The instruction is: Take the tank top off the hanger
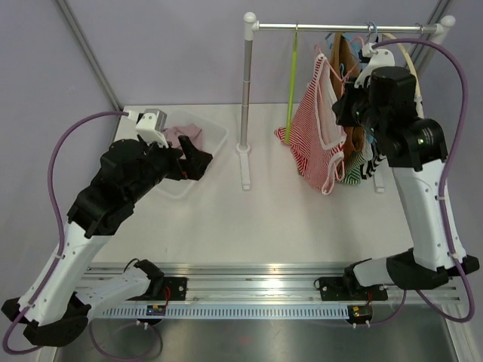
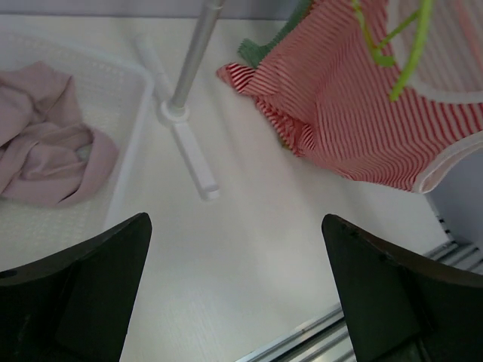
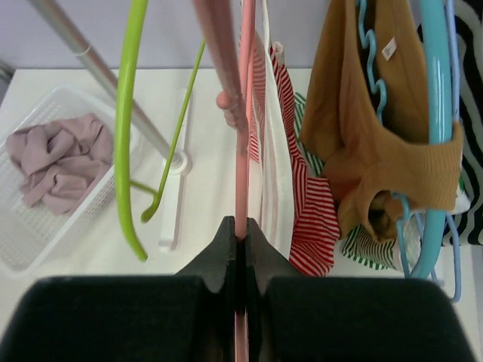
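The red-and-white striped tank top hangs from a pink hanger held clear of the rail at the back right. It also shows in the right wrist view and in the left wrist view. My right gripper is up at the rack, shut on the thin pink hanger bar. My left gripper is open and empty over the table beside the basket; its fingers frame bare tabletop.
A white basket at the back left holds a dusty-pink garment. An empty green hanger hangs left of the tank top. The rack's upright pole and foot stand mid-table. A brown garment on a blue hanger hangs to the right.
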Tool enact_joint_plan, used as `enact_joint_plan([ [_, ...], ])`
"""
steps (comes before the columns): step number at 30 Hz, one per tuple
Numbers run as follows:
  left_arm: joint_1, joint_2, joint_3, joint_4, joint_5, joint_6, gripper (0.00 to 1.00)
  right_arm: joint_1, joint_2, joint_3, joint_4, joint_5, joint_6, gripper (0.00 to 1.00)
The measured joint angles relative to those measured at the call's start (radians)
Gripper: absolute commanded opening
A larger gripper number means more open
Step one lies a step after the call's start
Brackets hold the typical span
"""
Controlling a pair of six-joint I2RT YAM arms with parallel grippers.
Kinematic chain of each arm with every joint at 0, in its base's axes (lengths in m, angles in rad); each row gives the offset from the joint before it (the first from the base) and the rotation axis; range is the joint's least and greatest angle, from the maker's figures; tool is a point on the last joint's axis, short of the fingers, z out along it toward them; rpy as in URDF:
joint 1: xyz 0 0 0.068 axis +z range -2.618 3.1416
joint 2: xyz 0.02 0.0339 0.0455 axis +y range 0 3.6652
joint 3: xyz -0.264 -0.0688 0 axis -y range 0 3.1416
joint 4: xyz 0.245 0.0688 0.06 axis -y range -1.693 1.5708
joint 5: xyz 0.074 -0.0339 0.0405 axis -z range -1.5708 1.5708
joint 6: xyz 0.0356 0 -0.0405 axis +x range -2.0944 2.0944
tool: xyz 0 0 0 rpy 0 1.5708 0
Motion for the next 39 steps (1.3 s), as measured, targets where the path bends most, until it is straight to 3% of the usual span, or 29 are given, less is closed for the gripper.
enact_joint_plan([
  [8, -0.316, 0.196, 0.236, 0.153, -0.116, 0.038, 0.99, 0.0, -0.292, -0.223, -0.071, -0.172, 0.013, 0.0],
  [14, -0.442, 0.415, 0.41, 0.247, -0.125, 0.138, 0.99, 0.0, -0.518, -0.346, -0.13, -0.375, 0.009, 0.0],
  [19, -0.513, 0.517, 0.442, 0.293, -0.117, 0.246, 0.87, 0.0, -0.643, -0.362, -0.159, -0.473, 0.013, 0.0],
  [24, -0.597, 0.554, 0.443, 0.326, -0.148, 0.335, 0.78, 0.0, -0.667, -0.37, -0.163, -0.55, 0.018, 0.0],
  [29, -0.609, 0.568, 0.446, 0.364, -0.206, 0.369, 0.46, 0.0, -0.667, -0.398, -0.164, -0.597, 0.017, 0.0],
  [38, -0.606, 0.612, 0.453, 0.367, -0.352, 0.42, 0.09, 0.0, -0.679, -0.407, -0.162, -0.599, 0.012, 0.0],
  [39, -0.607, 0.612, 0.453, 0.368, -0.365, 0.423, 0.0, 0.0, -0.679, -0.413, -0.161, -0.599, 0.01, 0.0],
])
